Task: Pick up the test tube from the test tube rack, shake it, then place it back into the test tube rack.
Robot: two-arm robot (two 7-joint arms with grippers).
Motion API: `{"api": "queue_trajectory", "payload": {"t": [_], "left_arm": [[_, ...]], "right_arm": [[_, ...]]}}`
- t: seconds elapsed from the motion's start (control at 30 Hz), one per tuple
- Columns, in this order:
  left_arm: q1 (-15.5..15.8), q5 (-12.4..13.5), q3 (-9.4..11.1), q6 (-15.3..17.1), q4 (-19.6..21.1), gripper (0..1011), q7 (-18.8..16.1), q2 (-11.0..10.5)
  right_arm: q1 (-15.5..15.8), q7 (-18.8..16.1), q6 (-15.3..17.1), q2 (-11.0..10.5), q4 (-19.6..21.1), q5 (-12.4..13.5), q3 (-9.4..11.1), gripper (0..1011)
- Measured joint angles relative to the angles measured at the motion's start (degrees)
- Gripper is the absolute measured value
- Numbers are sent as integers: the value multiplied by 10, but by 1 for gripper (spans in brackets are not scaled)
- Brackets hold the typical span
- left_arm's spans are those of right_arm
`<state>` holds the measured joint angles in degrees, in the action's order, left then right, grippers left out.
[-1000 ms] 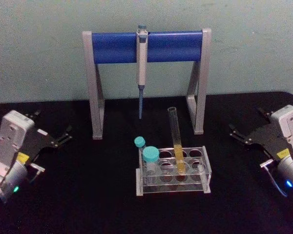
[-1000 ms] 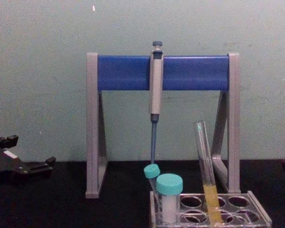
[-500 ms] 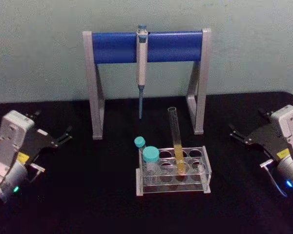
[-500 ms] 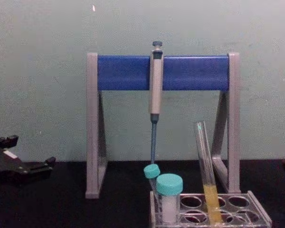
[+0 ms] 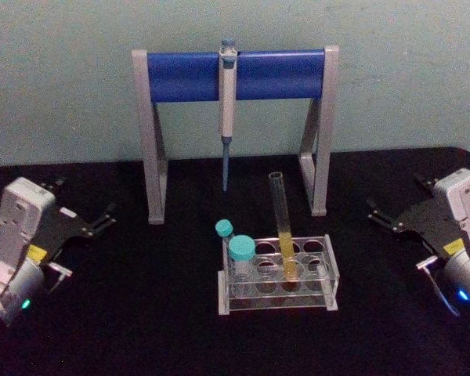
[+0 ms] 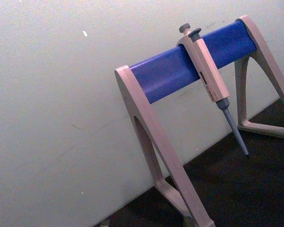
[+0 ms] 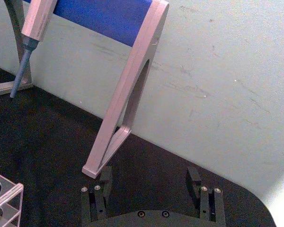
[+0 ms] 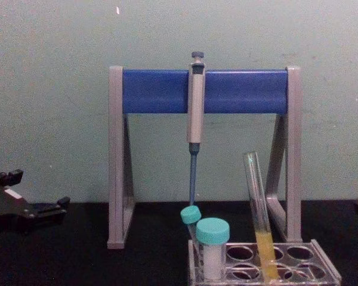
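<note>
The test tube (image 5: 282, 227) stands tilted in the test tube rack (image 5: 331, 272) at the table's middle, its yellow-orange liquid low in the rack; the chest view shows the tube (image 8: 258, 208) leaning left in the rack (image 8: 326, 271). My left gripper (image 5: 84, 200) rests open at the far left of the table, well apart from the rack, and appears at the chest view's left edge (image 8: 36, 190). My right gripper (image 5: 395, 196) rests open at the far right, fingers pointing inward, with nothing between them (image 7: 149, 182).
Two teal-capped tubes (image 5: 241, 251) stand in the rack's left end. Behind the rack is a tall grey-and-blue pipette stand (image 5: 235, 74) with a pipette (image 5: 227, 110) hanging from its bar. Black tabletop lies open on both sides of the rack.
</note>
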<state>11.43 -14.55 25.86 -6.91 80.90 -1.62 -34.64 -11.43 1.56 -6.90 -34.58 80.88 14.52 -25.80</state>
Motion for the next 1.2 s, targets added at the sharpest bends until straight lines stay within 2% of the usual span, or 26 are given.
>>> {"api": "queue_trajectory", "payload": {"t": [0.37,0.67,0.87,1.2], "left_arm": [[0,0,0,0,0,1001,0,0],[0,0,0,0,0,1001,0,0],[0,0,0,0,0,1001,0,0],[0,0,0,0,0,1001,0,0]], "right_arm": [[-1,-27,-9,12,-9,-5,14,1000],[6,-54,-35,16,-7,2,29,1000],[13,-91,-71,19,0,17,38,1000],[16,-155,-105,23,6,41,43,1000]]}}
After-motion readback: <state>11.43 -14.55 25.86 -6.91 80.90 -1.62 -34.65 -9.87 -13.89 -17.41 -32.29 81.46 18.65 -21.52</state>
